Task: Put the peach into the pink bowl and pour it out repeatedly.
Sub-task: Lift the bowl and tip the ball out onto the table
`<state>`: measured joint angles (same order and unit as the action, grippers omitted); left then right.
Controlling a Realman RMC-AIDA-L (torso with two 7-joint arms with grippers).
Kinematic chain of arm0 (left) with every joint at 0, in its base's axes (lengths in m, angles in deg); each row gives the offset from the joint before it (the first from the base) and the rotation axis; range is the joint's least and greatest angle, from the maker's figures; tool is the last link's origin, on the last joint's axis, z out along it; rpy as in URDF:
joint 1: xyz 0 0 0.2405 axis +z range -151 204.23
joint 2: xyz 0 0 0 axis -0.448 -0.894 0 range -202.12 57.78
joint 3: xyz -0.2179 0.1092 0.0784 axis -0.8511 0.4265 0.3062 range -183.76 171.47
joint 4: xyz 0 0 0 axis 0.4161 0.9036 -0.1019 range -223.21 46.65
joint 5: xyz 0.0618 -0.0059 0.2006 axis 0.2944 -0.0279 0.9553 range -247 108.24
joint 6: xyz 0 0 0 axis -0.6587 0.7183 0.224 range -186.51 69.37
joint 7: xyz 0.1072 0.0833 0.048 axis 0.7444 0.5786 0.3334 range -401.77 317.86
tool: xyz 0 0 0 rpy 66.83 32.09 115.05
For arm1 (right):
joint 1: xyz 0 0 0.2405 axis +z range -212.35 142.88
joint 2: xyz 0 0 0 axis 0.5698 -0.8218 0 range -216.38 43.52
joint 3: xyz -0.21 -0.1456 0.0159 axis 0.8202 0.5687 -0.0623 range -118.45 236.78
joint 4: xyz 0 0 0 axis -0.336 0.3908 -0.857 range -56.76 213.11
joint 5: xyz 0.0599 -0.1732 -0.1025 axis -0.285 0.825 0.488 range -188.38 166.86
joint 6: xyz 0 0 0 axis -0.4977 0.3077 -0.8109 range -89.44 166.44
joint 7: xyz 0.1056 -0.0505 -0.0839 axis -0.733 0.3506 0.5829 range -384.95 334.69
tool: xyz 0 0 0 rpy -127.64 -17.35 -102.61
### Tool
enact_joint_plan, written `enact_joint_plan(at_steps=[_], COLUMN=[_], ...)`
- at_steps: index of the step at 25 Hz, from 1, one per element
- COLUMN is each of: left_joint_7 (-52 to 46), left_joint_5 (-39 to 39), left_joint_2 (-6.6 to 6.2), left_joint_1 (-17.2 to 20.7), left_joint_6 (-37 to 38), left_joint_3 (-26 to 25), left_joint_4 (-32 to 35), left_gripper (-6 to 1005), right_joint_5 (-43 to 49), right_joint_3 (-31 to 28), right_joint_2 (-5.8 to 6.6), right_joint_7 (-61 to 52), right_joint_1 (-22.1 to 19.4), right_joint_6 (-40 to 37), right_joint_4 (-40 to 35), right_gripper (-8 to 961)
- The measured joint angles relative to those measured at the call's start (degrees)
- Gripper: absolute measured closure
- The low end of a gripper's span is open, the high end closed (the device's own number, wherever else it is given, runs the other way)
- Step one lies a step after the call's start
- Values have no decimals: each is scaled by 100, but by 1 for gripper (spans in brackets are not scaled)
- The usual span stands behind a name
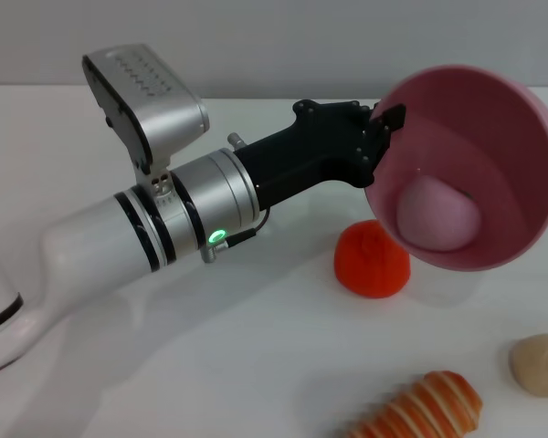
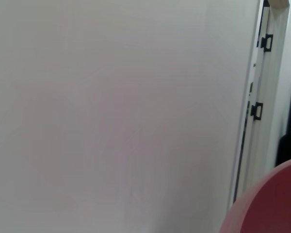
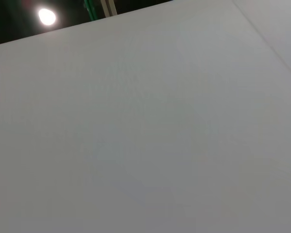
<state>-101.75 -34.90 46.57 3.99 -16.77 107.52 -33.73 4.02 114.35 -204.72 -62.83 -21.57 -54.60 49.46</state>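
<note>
Head view: the left gripper [image 1: 390, 123] is clamped on the rim of the bowl [image 1: 493, 100] and has it lifted off the table [image 1: 256, 356] and tipped hard, mouth facing the camera. The peach [image 1: 437, 213] sits inside, low against the downhill wall, close to the lip. Just under the bowl's lower edge is the orange fruit [image 1: 373, 259], with a striped bread thing [image 1: 420, 411] and a beige lump [image 1: 539, 363] further toward the front. The right arm isn't in this shot at all.

Left wrist view: mostly blank wall, with a curve of the bowl [image 2: 271, 204] poking into one corner. No fingers visible here.

Right wrist view: just a pale surface and a lamp [image 3: 47, 16] in a dark strip. Nothing of the task shows, and the right gripper can't be seen, so no idea if it's open or closed.

What could go wrong: my guess is the peach drops right onto the orange fruit and bounces off toward the table edge. Also that pinch is only on the rim, so a quick wrist roll might let the bowl twist or slip
</note>
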Motion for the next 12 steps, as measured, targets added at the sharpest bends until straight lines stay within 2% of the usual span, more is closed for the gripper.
enact_joint_plan(at_steps=[6, 12], left_joint_7=[642, 1839], left_joint_5=[-579, -1531], left_joint_2=[22, 26], left_joint_1=[11, 21], left_joint_6=[-3, 41], left_joint_3=[168, 534], left_joint_4=[-141, -149], left_gripper=[948, 947], right_joint_5=[0, 0], right_joint_3=[37, 26], right_joint_2=[7, 8], right_joint_7=[-10, -9], right_joint_1=[12, 4], right_joint_6=[-26, -26], right_joint_4=[5, 28], right_gripper=[482, 486])
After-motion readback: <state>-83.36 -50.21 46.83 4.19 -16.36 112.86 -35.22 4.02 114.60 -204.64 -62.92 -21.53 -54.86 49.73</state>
